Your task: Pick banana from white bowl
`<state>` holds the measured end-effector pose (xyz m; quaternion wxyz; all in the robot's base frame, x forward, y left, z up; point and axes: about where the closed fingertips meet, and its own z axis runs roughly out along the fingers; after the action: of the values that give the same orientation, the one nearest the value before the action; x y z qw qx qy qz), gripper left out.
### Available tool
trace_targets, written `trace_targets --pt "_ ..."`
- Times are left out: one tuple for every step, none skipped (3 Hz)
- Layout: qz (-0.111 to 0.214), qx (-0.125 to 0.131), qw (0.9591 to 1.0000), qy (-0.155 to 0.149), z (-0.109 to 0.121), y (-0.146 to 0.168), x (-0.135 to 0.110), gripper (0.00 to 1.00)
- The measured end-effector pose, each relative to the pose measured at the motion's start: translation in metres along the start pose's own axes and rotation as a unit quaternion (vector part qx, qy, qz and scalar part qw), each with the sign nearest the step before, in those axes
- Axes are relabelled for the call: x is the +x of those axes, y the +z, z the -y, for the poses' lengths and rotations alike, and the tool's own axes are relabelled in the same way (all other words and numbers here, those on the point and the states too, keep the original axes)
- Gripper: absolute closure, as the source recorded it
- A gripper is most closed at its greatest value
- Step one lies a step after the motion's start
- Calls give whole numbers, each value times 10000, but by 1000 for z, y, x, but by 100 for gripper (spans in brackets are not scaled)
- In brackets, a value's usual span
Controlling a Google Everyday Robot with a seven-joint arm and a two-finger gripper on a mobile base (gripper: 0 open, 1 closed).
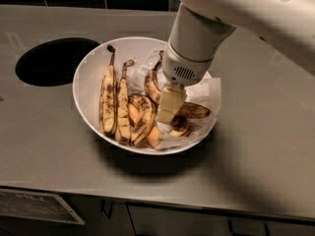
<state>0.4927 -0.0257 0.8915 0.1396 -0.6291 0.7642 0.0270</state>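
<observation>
Gripper [170, 113] hanging low inside white bowl [87, 77], over banana [195, 110] lying on paper [209, 88]; whether it is gripping, cannot tell. Risking paper lifting along, or stubby banana [180, 127] getting caught instead

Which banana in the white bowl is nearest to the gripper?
The long, strongly curved banana on the right side of the white bowl; the gripper covers its middle. The two straight slim bananas lie farther left.
</observation>
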Motion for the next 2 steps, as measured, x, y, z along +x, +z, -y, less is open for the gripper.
trace_targets --pt "-2 7 10000 6 1 2 0 33" --pt "-191 76 9998 43 2 6 1 32"
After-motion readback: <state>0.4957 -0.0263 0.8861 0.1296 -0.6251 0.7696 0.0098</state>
